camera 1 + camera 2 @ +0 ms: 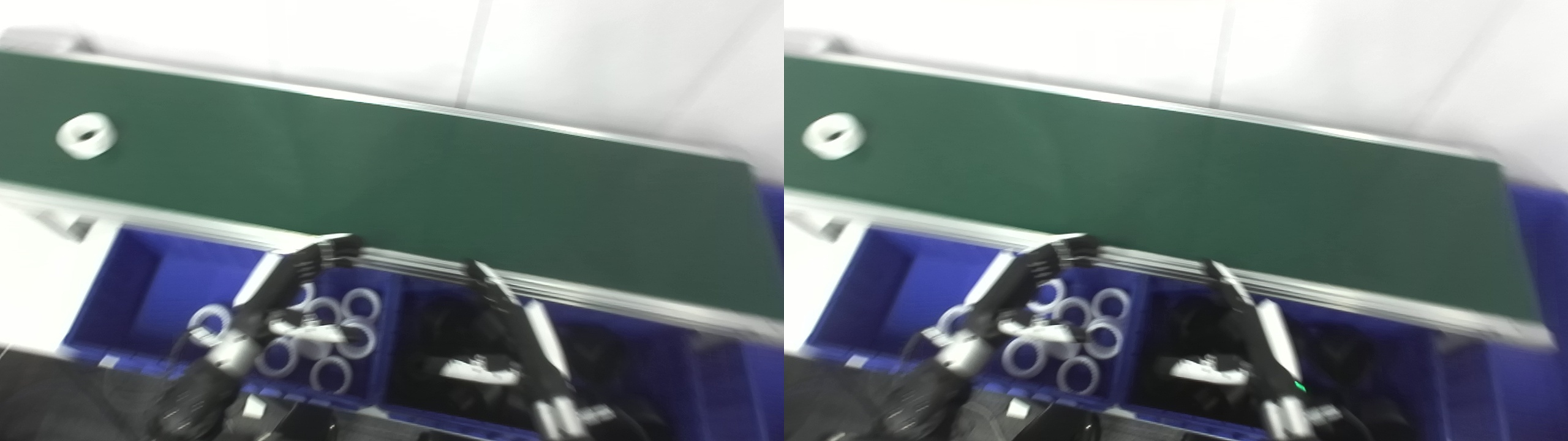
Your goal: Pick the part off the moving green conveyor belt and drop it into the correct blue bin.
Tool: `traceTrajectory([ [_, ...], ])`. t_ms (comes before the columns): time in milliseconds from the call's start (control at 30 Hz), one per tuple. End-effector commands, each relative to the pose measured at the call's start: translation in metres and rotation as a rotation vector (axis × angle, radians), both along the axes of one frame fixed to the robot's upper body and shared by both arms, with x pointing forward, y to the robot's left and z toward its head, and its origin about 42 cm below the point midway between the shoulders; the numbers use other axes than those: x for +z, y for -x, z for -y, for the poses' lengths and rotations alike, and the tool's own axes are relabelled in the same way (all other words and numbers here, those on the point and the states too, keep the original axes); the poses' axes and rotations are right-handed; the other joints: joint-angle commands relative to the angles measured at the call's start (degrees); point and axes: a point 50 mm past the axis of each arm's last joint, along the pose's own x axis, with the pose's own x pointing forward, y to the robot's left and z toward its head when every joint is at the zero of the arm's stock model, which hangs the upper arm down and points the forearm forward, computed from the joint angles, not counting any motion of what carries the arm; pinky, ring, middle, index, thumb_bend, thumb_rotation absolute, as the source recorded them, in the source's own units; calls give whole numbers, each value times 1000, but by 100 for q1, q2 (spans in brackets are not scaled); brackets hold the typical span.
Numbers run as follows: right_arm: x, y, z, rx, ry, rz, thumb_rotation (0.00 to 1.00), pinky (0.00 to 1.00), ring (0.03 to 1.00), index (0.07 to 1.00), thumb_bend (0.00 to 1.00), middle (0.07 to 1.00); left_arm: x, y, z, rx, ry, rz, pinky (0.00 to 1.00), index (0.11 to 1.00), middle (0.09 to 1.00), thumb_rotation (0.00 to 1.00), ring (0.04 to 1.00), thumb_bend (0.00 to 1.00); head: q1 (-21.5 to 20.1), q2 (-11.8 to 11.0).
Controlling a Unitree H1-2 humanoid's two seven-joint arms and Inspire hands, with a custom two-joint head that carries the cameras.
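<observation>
Black-fingered left hand and right hand with white panels.

Long dark-green conveyor belt with silvery metal side rails runs slantwise across both views, dropping toward the right. One white ring-shaped part lies flat on it near the far left end, well apart from everything else. Just beside the near rail sits a row of blue plastic bins: one compartment holds a cluster of white rings, the next holds dark parts, too blurred to identify.
</observation>
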Motion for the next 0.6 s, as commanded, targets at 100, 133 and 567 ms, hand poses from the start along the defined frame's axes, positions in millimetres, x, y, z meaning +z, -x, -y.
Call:
traceTrajectory([
  [100,3,-1,4,13,-7,77,264,757,837,894,919,870,1,-3,8,8,-33,67,752,785,821,197,802,950,177,-268],
  [133,3,-1,4,14,-3,74,269,758,838,896,915,871,1,-3,9,10,-43,68,759,784,821,210,806,952,177,-268],
  [567,-12,-3,4,15,12,53,242,759,842,885,941,864,-13,-9,10,14,-61,34,737,768,804,217,783,982,-153,-938],
])
